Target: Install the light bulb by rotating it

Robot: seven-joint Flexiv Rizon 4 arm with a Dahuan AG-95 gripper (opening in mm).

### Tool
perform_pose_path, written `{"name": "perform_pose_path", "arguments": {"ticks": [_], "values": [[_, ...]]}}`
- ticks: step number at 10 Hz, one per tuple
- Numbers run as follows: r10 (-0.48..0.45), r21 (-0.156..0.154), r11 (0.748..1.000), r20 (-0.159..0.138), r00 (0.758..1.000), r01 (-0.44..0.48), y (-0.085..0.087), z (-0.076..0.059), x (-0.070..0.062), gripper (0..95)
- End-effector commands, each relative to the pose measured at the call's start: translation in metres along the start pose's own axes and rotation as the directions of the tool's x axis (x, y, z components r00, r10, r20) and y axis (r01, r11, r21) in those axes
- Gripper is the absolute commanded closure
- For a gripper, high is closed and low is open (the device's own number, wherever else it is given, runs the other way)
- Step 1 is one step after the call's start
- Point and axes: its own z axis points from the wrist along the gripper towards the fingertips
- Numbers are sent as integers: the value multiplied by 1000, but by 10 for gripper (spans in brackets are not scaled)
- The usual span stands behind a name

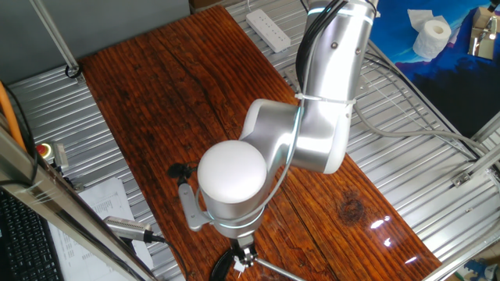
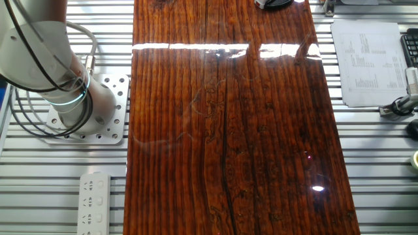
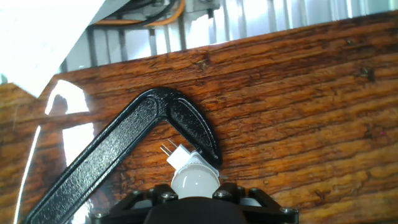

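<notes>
Light bulb [image 3: 194, 180]: low in the hand view, sitting in a white plug-type socket [image 3: 180, 156] that touches the black V-shaped bracket [image 3: 134, 140].
Gripper [image 3: 195, 202]: directly at the bulb; fingertips hidden, grip cannot be told.
Progress: bulb looks seated; whether rotation is finished is unclear.
Surroundings: wooden tabletop [image 3: 298, 112].

The printed sheet [image 2: 366, 62] carries text, seemingly too small to read.
</notes>
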Motion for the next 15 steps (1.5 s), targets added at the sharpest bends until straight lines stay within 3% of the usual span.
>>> {"name": "perform_pose_path", "arguments": {"ticks": [1, 3, 5, 6, 8, 9, 10, 11, 12, 13, 15], "values": [[34, 0, 999, -3, 999, -34, 0, -1, 1, 380], [7, -2, 1000, 1, 1000, -7, 1, -2, 0, 380], [-98, -9, 995, 8, 995, 98, 5, -8, 0, 380], [-181, -6, 983, 8, 983, 181, 6, -9, 0, 380], [-367, -12, 930, -25, 930, 367, 7, -10, 0, 380], [-483, -20, 875, -19, 875, 483, 7, -10, 0, 380], [-578, -23, 816, -15, 816, 578, 8, -11, -1, 570], [-652, -27, 758, -16, 758, 651, 8, -11, -1, 570], [-737, -39, 676, -18, 676, 736, 9, -12, -1, 570], [-825, -36, 566, -15, 566, 824, 9, -12, -1, 570], [-907, -32, 422, -10, 422, 906, 9, -12, -1, 570]]}}
